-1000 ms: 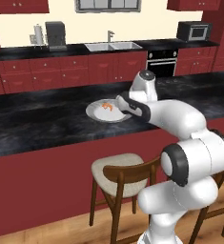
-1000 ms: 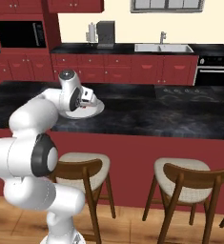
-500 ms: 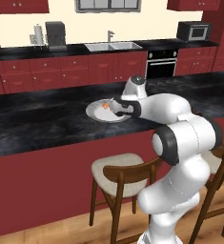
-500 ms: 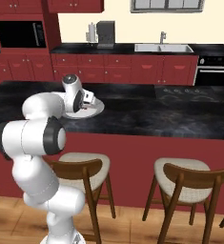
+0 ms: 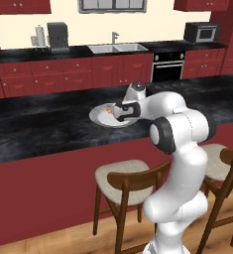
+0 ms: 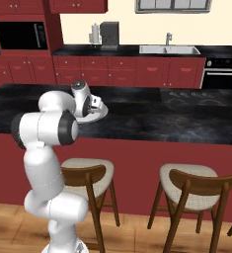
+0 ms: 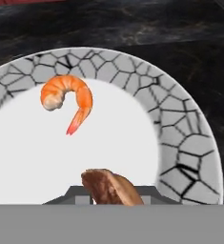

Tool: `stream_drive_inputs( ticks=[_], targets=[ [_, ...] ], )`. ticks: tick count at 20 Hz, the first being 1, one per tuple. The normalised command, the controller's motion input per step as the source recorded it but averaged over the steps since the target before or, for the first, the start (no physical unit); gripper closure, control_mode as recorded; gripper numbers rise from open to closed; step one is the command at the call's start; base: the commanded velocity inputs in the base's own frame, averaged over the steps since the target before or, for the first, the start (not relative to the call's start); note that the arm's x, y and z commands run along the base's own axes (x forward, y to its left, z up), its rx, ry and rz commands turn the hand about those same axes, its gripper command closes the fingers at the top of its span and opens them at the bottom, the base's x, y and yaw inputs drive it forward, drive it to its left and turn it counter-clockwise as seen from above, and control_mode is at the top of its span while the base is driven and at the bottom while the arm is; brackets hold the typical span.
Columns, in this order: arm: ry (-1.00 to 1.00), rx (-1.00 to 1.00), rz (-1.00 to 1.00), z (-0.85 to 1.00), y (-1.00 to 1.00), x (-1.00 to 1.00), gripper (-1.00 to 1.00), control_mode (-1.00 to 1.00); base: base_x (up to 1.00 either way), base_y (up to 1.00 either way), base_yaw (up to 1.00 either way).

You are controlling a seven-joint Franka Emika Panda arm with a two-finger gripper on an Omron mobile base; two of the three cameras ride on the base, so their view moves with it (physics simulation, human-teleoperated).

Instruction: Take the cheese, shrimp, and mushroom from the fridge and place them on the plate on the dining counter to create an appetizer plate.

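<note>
Hand view first, operator: you're looking straight down onto the round, shallow grey-white plate (image 7: 189, 157) with its crackle-patterned rim, and the curled orange-pink shrimp (image 7: 68, 97) lies on the plain white middle of it, toward the far side of the plate from the camera. At the near edge of that same white middle, the reddish-brown cap-shaped mushroom (image 7: 111, 188) sits right at the two-finger gripper (image 7: 111, 198), pinched between the narrowly set fingers. You can see the jaws closed on the mushroom, just over the plate's surface; whether it touches the plate you cannot tell from here.

Switch to the left base view and you get the plate (image 5: 99, 118) resting on the long glossy black marbled dining counter (image 5: 43, 131), with the shrimp (image 5: 108, 110) as a small orange speck on it. The white arm reaches in from the right of the plate, and its gripper (image 5: 117, 114) hangs low over the plate's right half.

From the right base view, the plate (image 6: 101, 113) shows as a pale rim peeking out beside the hand, and the gripper (image 6: 96, 105) is over it, on the dining counter (image 6: 162, 121). On your side of the counter, below the plate, stand wooden stools with cream seats (image 5: 123, 173).
</note>
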Motion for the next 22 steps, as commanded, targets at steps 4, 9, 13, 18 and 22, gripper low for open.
stream_drive_inputs(
  ticks=[4,9,13,18,22],
  targets=[
    [0.0,0.0,0.0,-0.25,0.03,0.51,-1.0,-1.0,0.0,0.0,0.0],
    [0.0,0.0,0.0,-0.08,0.07,0.46,-1.0,-1.0,0.0,0.0,0.0],
    [0.0,0.0,0.0,0.0,0.2,0.37,-1.0,-1.0,0.0,0.0,0.0],
    [-0.01,0.0,0.0,0.17,-0.01,-0.22,-1.0,-1.0,0.0,0.0,0.0],
    [-0.1,0.0,0.0,0.66,-0.44,-0.87,-1.0,-1.0,0.0,0.0,0.0]
  ],
)
